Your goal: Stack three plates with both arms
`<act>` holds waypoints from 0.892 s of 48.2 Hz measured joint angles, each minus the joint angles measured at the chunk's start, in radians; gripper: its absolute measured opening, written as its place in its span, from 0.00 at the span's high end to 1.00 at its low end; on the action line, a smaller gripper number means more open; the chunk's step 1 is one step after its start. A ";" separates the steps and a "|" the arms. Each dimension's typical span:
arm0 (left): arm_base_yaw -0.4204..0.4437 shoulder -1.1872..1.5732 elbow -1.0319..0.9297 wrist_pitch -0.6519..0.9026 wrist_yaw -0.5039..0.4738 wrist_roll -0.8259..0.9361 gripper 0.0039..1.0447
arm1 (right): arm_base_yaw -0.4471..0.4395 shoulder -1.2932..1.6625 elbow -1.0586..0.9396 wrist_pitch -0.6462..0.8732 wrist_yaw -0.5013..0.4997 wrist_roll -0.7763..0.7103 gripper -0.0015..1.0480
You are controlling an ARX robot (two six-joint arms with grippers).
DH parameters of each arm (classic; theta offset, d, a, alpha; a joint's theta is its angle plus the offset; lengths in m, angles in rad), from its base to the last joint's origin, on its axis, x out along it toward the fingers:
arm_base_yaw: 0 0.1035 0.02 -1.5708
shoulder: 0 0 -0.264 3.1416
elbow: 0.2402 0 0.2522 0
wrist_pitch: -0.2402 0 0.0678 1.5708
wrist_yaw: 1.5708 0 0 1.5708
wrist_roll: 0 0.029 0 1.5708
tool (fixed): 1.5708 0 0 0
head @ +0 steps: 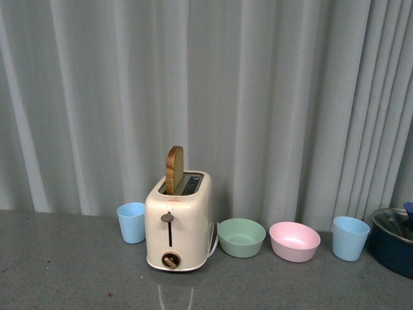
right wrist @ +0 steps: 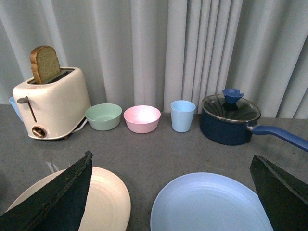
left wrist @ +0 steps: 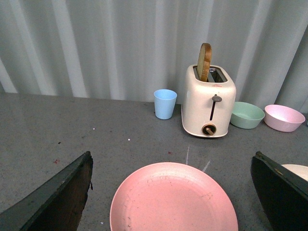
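Note:
No plate or gripper shows in the front view. In the left wrist view, the pink plate (left wrist: 173, 199) lies flat on the grey table between the wide-open jaws of my left gripper (left wrist: 173, 192), and a sliver of the cream plate (left wrist: 297, 170) shows beside one finger. In the right wrist view, the light blue plate (right wrist: 209, 204) lies between the open jaws of my right gripper (right wrist: 173, 192). The cream plate (right wrist: 103, 199) lies next to it, partly behind one finger (right wrist: 57, 199). Both grippers are empty and above the table.
At the back by the curtain stand a cream toaster (head: 179, 223) with a bread slice, a light blue cup (head: 131, 222), a green bowl (head: 241, 236), a pink bowl (head: 294, 241), another blue cup (head: 350, 237) and a dark blue lidded pot (right wrist: 230, 119) with a long handle.

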 joint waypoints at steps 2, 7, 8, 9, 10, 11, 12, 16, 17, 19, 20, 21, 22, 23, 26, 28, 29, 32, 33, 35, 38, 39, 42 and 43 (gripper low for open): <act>0.000 0.000 0.000 0.000 0.000 0.000 0.06 | 0.000 0.000 0.000 0.000 0.000 0.000 0.07; 0.000 0.000 0.000 0.000 0.000 0.000 0.06 | 0.000 0.000 0.000 0.000 0.000 0.000 0.07; 0.000 0.000 0.000 0.000 0.000 0.000 0.06 | 0.000 0.000 0.000 0.000 0.000 0.000 0.07; 0.000 0.000 0.000 0.000 0.000 0.000 0.06 | 0.000 0.000 0.000 0.000 0.000 0.000 0.07; 0.000 0.000 0.000 0.000 0.000 0.000 0.06 | 0.000 0.000 0.000 0.000 0.000 0.000 0.07; 0.000 0.000 0.000 0.000 0.000 0.000 0.06 | 0.000 0.000 0.000 0.000 0.000 0.000 0.07; 0.000 0.000 0.000 0.000 0.000 0.000 0.06 | 0.000 0.000 0.000 0.000 0.000 0.000 0.07; 0.000 0.000 0.000 0.000 0.000 0.000 0.06 | 0.000 0.000 0.000 0.000 0.000 0.000 0.07; 0.000 0.000 0.000 0.000 0.000 0.000 0.06 | 0.000 0.000 0.000 0.000 0.000 0.000 0.07; 0.000 0.000 0.000 0.000 0.000 0.000 0.06 | 0.000 0.000 0.000 0.000 0.000 0.000 0.07; 0.000 0.000 0.000 0.000 0.000 0.000 0.06 | 0.000 0.000 0.000 0.000 0.000 0.000 0.07; 0.000 0.000 0.000 0.000 0.000 0.000 0.06 | 0.000 0.000 0.000 0.000 0.000 0.000 0.07; 0.000 0.000 0.000 0.000 0.000 0.000 0.06 | 0.000 0.000 0.000 0.000 0.000 0.000 0.07; 0.013 0.024 0.012 -0.040 0.037 0.012 0.06 | 0.000 0.000 0.000 0.000 0.000 0.000 0.07; 0.052 0.179 0.125 -0.308 0.196 0.083 0.06 | 0.000 0.000 0.000 0.000 0.000 0.000 0.07; 0.056 0.274 0.185 -0.419 0.256 0.108 0.06 | 0.000 0.000 0.000 0.000 -0.003 0.000 0.07; 0.055 0.318 0.209 -0.454 0.270 0.116 0.06 | 0.000 -0.001 0.000 0.000 -0.002 0.000 0.07; 0.051 0.401 0.251 -0.459 0.292 0.139 0.06 | 0.000 -0.001 0.000 0.000 0.000 0.000 0.07; 0.048 0.432 0.268 -0.444 0.290 0.146 0.06 | 0.000 -0.001 0.000 0.000 0.000 0.000 0.07; 0.041 0.496 0.303 -0.398 0.288 0.164 0.06 | -0.001 0.000 0.000 0.000 0.000 0.000 0.07; 0.038 0.581 0.352 -0.342 0.311 0.184 0.06 | -0.001 -0.001 0.000 0.000 0.000 0.000 0.07; 0.038 0.620 0.373 -0.321 0.317 0.189 0.06 | -0.001 -0.001 0.000 0.000 0.000 0.000 0.07; 0.036 0.749 0.435 -0.261 0.309 0.225 0.06 | -0.001 -0.001 0.000 0.000 -0.002 0.000 0.07; 0.037 0.797 0.457 -0.248 0.309 0.237 0.06 | -0.001 -0.001 0.000 0.000 -0.002 0.000 0.07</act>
